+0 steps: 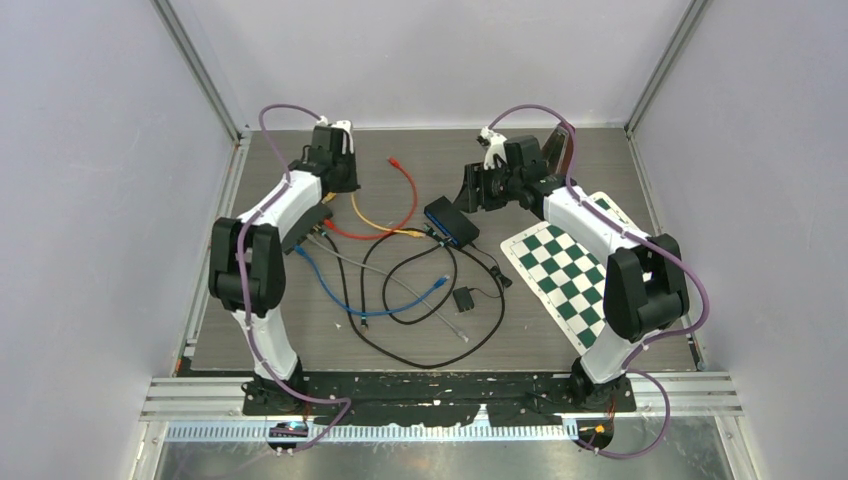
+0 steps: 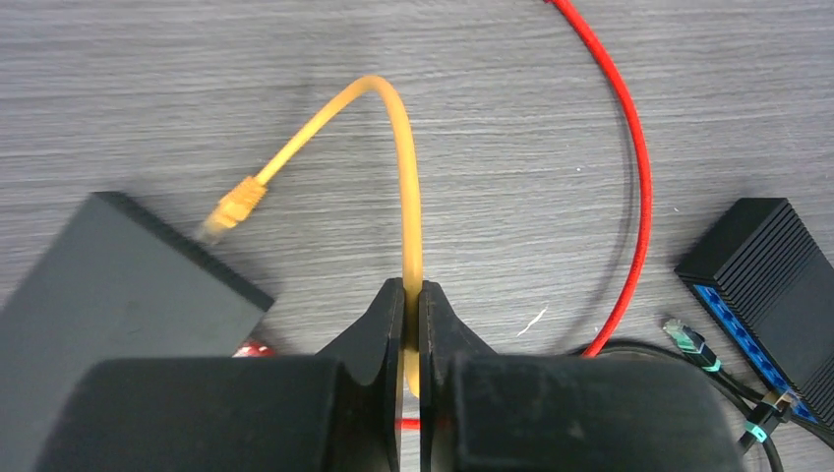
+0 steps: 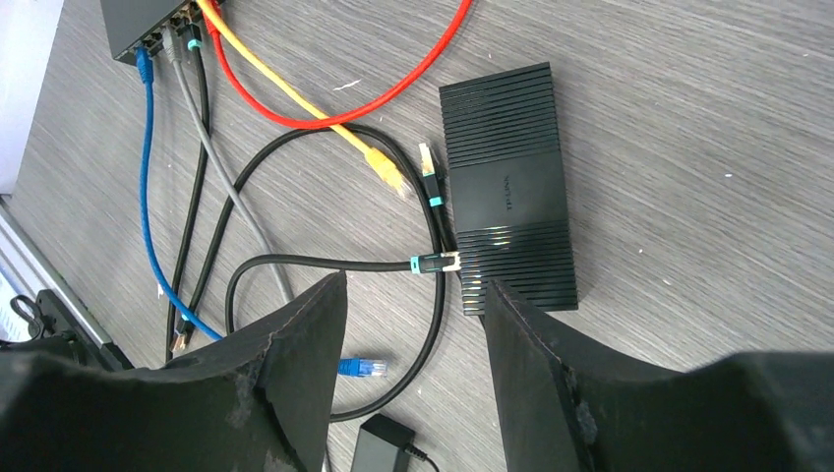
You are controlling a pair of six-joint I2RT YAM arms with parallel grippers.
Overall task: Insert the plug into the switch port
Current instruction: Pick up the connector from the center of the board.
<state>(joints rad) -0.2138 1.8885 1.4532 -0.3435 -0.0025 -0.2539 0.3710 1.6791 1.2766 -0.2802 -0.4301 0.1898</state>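
Grey wood-grain table, two robot arms among loose network cables.
Left gripper is pinched tight on the yellow cable, well behind its plug, which lies upper left in the wrist view, just beside a black switch. Right gripper gapes, empty. Probably best to regrip nearer the plug so it cannot swing, then square it to a port. Count: two switches, the second switch at right; one red cable, one yellow, one blue cable, one grey cable.

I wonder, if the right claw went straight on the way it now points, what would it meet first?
Probably the teal-banded plug of the black cable, beside the black switch, just ahead of the open right claw; depth is unclear.
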